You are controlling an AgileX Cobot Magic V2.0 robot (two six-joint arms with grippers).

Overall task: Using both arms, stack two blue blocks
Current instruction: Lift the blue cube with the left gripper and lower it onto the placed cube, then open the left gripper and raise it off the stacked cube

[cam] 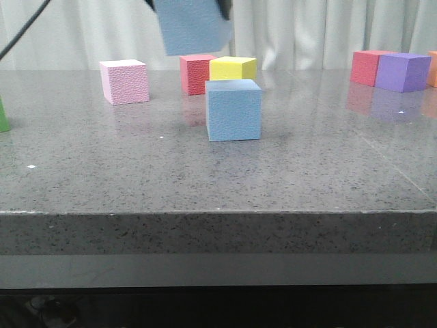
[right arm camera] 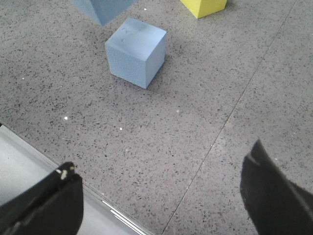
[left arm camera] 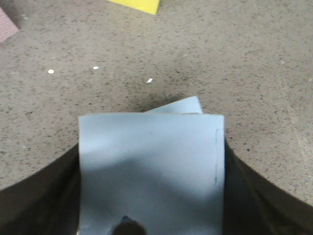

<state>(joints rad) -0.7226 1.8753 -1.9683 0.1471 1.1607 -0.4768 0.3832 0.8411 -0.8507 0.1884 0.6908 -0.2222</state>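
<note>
Left jaws (left arm camera: 151,230) carry one blue block (cam: 193,26) above the other (cam: 233,109) (right jaws (right arm camera: 161,196) wide, empty); next, line up and lower.

The front view sits low at the surface (cam: 287,178) edge, looking level across it toward the curtain. The left wrist view looks steeply down from very close onto a held blue block (left arm camera: 151,171). The right wrist view looks down from higher; it shares the resting blue block (right arm camera: 136,51) with the front view
</note>
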